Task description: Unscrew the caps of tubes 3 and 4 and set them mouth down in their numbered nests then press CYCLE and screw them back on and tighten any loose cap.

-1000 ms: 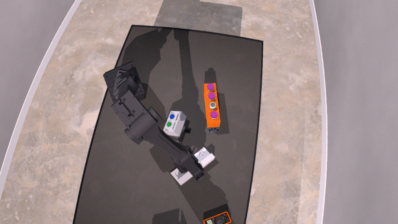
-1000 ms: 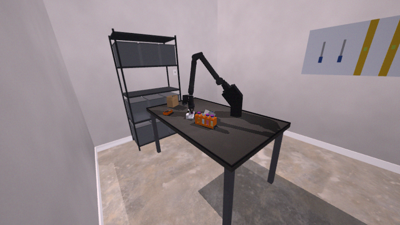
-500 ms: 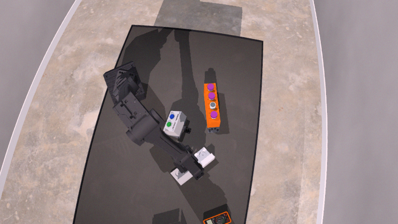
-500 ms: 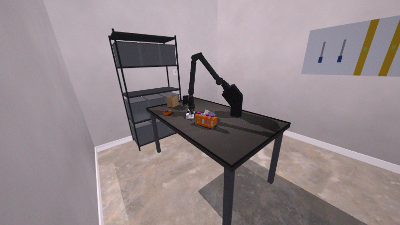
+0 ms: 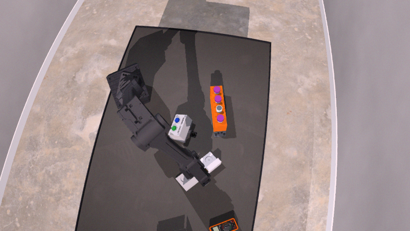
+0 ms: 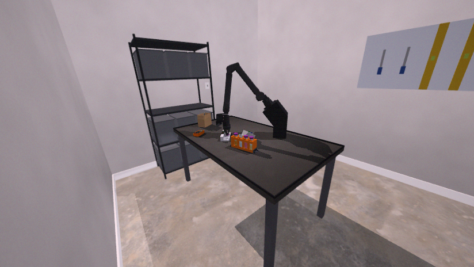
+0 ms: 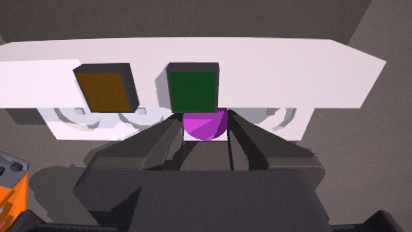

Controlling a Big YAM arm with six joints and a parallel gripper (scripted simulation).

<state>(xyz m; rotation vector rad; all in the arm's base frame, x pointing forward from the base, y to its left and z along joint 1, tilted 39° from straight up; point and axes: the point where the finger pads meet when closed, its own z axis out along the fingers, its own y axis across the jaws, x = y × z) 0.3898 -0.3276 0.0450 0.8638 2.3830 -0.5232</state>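
Concrete flooring (image 5: 292, 100) (image 6: 205, 212) and pale walls (image 6: 308, 66) surround our dark table (image 5: 235, 177) (image 6: 232, 166). We have the tool (image 5: 199, 173) (image 6: 226, 132) (image 7: 205, 116) clamped on a purple screw cap (image 7: 205, 125), its fingers touching both sides, over the white cap tray (image 5: 211, 164) (image 6: 224, 137) (image 7: 290, 70). Counting from the base, we judge the nest beneath to be number 3; whether the cap is already seated, we cannot tell.

At the orange decapping station (image 5: 220, 127) (image 6: 236, 147) (image 7: 20, 192), tube 3 (image 5: 219, 108) stands open, while the tube 4 cap (image 5: 220, 118) is on, so we take this as the first set-down, with most of the task ahead. The amber lamp (image 7: 104, 91) and green lamp (image 7: 194, 91) look unlit to us.

We expect the cap to handle as light, stiff plastic, hard to crush but smooth and apt to tip if pinched off-centre. We should grip low across its sides, keep it level, mouth down, and open evenly only once it sits flat. The lamp block rises close by, so a sideways drift could knock it.
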